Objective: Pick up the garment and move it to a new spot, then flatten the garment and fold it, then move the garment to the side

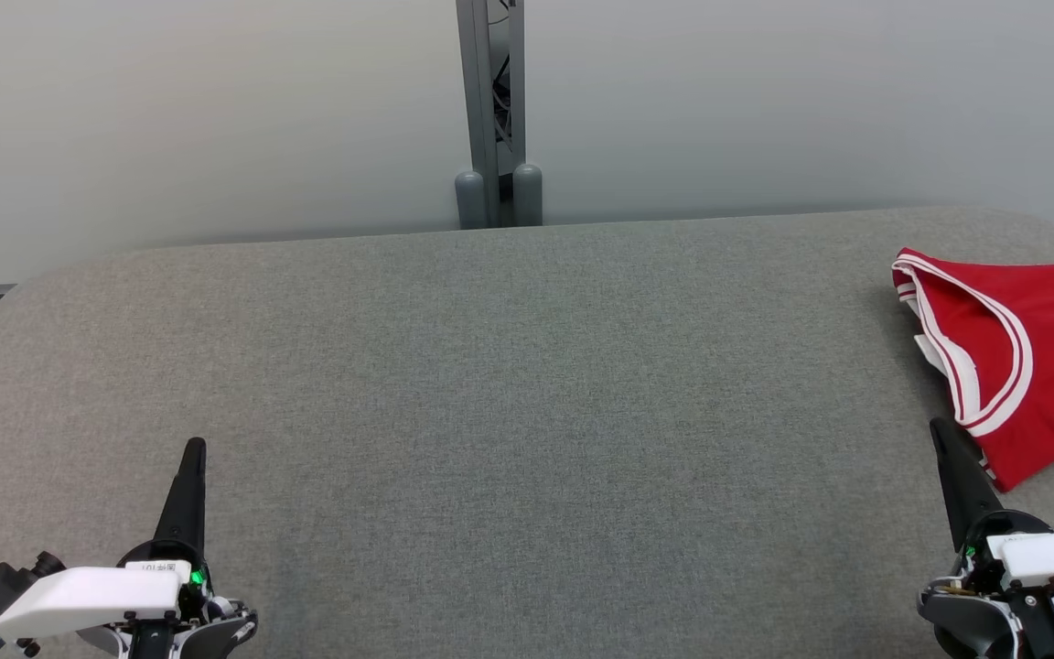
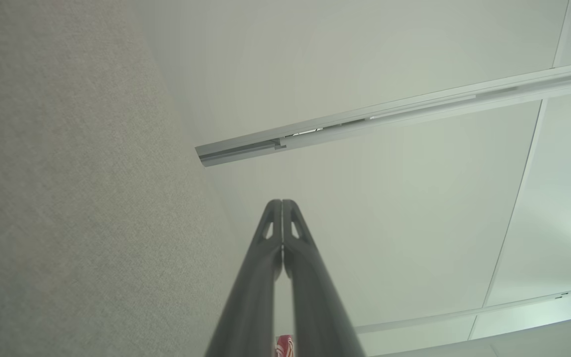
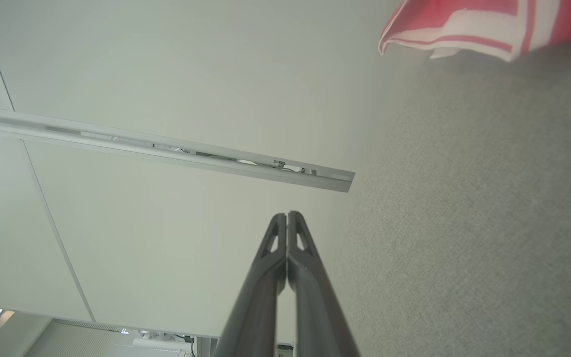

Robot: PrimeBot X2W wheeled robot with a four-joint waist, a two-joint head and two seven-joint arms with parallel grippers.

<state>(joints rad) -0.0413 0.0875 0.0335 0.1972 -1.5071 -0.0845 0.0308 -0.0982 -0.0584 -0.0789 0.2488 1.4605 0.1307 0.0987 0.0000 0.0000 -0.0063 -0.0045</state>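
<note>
A red jersey (image 1: 1021, 357) with white trim lies folded at the right edge of the grey table (image 1: 509, 412), partly cut off by the frame. Its striped edge (image 3: 464, 25) also shows at the top of the right wrist view. My right gripper (image 1: 941, 430) hovers at the lower right, shut and empty, its tip just short of the jersey's near corner; in its own view the fingertips (image 3: 286, 217) meet. My left gripper (image 1: 195, 447) sits at the lower left, shut with nothing in it, far from the garment. A sliver of red (image 2: 284, 345) peeks between its fingers.
A grey metal post (image 1: 495, 110) stands behind the table's far edge against a pale wall. The table's rounded corners fall away at the far left and far right. Wide bare fabric stretches between the two grippers.
</note>
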